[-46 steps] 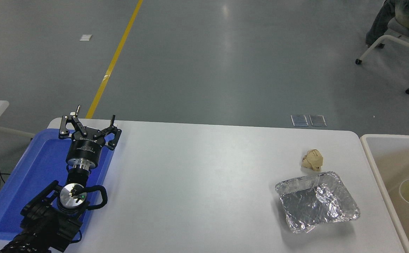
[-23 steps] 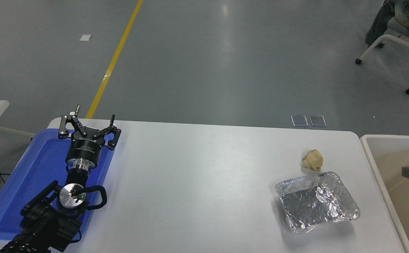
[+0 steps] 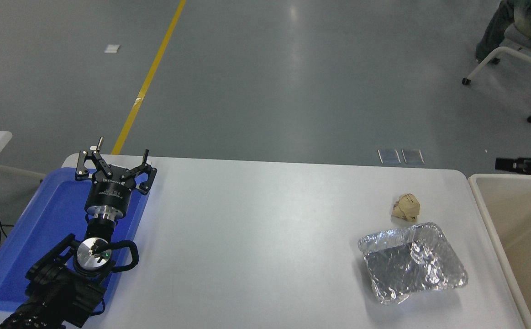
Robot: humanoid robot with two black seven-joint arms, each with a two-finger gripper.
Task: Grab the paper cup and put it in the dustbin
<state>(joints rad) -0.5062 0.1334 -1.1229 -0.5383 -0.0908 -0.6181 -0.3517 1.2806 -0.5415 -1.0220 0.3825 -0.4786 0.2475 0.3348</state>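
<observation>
Two arms appear, only one in full. The right tool point(image 3: 502, 163) enters at the right edge, above the far rim of the dustbin point(image 3: 480, 201); only a thin black tip and part of a rounded body show, so whether it is apart or together cannot be told. The dustbin stands just beside the right end of the white desk point(image 3: 265, 237) and is cut off by the frame, showing a pale rim and beige inner wall. The paper cup cannot be seen anywhere in the visible scene. The left arm rests at the lower left, reaching away from the camera over the blue tray point(image 3: 46, 228); the left tool point(image 3: 112, 155) has its fingers spread apart, clamped on nothing. Near the desk's right end lie a crumpled tan paper ball point(image 3: 406, 206) and, just nearer the camera, a crinkled silver foil tray point(image 3: 411, 262). A white chair point(image 3: 516, 50), partly cut off, stands at the top right.
</observation>
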